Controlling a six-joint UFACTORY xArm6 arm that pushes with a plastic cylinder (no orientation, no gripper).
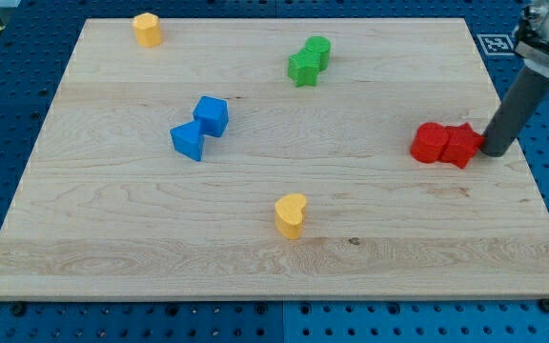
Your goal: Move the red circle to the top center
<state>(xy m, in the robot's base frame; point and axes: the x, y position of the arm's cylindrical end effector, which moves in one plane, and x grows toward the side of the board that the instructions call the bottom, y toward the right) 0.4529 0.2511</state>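
The red circle (430, 142) sits near the board's right edge, touching a second red block (462, 146) on its right whose shape is star-like. My tip (495, 151) is down on the board just right of that second red block, touching or nearly touching it. The rod rises to the view's upper right.
The wooden board (255, 257) also holds a green pair (308, 60) at top centre-right, a yellow block (147, 29) at top left, two blue blocks (200, 127) left of centre, and a yellow heart (291, 215) at bottom centre. Blue perforated table surrounds the board.
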